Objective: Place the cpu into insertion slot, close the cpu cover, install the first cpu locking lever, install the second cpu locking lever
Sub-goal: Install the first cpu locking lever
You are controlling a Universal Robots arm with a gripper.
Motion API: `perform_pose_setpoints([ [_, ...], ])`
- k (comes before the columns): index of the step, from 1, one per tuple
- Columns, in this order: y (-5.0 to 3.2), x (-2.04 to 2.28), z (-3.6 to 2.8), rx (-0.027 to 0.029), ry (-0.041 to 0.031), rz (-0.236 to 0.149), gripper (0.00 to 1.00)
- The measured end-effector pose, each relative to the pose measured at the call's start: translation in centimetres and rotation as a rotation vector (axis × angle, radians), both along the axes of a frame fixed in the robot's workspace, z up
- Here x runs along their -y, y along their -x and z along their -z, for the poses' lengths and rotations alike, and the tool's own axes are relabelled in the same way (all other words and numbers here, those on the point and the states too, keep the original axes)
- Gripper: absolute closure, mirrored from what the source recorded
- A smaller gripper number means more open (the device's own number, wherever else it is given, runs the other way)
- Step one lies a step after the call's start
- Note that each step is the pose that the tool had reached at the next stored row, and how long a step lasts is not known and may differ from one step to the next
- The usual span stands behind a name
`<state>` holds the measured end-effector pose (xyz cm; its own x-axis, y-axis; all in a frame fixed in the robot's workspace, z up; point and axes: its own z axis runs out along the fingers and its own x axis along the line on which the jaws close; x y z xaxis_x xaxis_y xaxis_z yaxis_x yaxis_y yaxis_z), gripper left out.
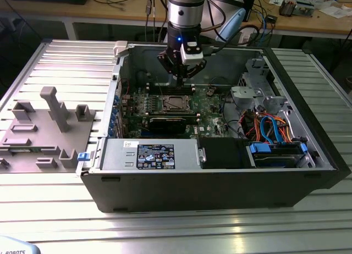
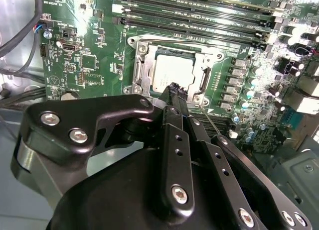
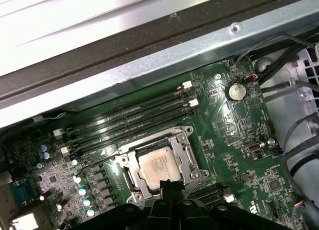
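Currently, pincer (image 2: 174, 89): fingers pressed together, pinching nothing I can see, tips just over the near edge of the insertion slot (image 1: 175, 104).
cpu (image 3: 158, 164): I see it lying flat inside the insertion slot.
cpu cover (image 2: 143, 70): down, framing the cpu.

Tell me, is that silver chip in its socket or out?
In. In both wrist views the cpu lies flat inside the insertion slot, its metal rim framing it.

Your arm (image 1: 186, 12) presents a silver cylindrical wrist with a black band and a blue light. A white block (image 1: 192, 51) is mounted below. Your gripper (image 2: 177, 90) is black, its linkage plates fixed with silver screws (image 2: 50, 119).
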<state>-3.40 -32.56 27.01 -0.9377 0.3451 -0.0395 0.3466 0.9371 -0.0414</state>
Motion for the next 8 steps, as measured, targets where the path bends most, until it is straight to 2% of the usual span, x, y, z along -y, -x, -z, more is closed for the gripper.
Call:
perform_pose_setpoints([
  [8,0.00,0.00,0.00,0.0000,0.0000,-0.030,0.89],
])
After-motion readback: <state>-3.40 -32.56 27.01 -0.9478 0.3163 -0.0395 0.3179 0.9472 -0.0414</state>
